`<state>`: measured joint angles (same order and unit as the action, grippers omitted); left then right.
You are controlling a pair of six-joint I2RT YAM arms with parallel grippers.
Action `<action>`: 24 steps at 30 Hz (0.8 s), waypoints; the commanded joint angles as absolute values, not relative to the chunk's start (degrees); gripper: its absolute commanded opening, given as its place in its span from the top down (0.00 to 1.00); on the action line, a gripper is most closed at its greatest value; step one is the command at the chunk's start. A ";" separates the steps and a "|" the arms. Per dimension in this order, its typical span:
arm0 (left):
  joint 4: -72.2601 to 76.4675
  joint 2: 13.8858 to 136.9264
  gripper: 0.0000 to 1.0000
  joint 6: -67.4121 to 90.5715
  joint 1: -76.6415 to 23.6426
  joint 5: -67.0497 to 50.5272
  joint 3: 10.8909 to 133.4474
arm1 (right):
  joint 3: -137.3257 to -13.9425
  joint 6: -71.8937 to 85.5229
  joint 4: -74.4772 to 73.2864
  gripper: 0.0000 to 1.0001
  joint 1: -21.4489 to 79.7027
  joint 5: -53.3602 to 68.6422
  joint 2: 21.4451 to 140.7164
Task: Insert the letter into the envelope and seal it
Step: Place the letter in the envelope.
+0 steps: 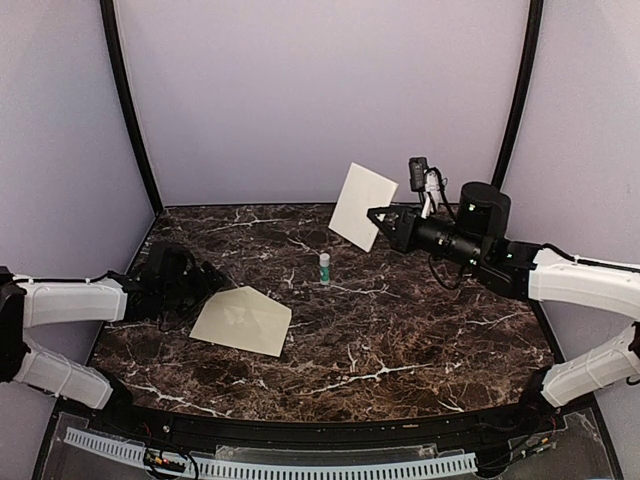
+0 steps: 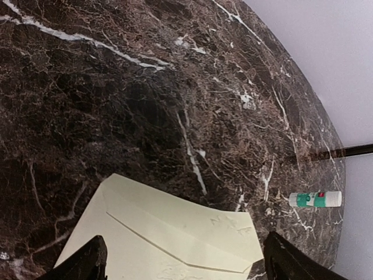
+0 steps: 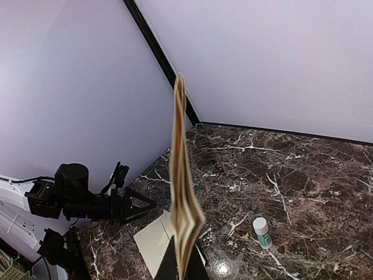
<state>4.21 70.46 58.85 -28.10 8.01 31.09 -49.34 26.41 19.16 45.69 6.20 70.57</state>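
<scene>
Dark marble table [image 1: 400,340], lavender walls [image 1: 300,90] around it. The envelope [image 1: 242,320] lies flat at the near left, with my left gripper [image 1: 215,285] spread wide at its left edge, holding nothing. My right gripper [image 1: 378,217] pinches the letter [image 1: 362,205] upright in the air, far right. A glue stick [image 1: 324,268] stands between them.

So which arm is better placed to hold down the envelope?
Probably left. The left claw is open at the edge of the envelope; the right claw is shut on the letter, raised in the air.
</scene>
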 commanded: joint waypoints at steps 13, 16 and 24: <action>15.39 85.87 0.10 44.33 -20.33 2.05 34.61 | -48.62 26.28 18.73 1.00 45.35 6.04 70.43; 17.08 87.48 0.10 43.84 -20.13 0.47 34.77 | -48.95 26.28 18.54 1.00 45.34 6.15 70.68; 19.76 90.49 0.09 41.10 -20.13 -4.06 35.87 | -49.63 26.52 18.55 1.00 45.35 6.78 72.16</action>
<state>17.82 89.36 43.83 -20.40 -1.45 33.95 -48.73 26.44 17.39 45.69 6.26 71.22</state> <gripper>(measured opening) 0.904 0.004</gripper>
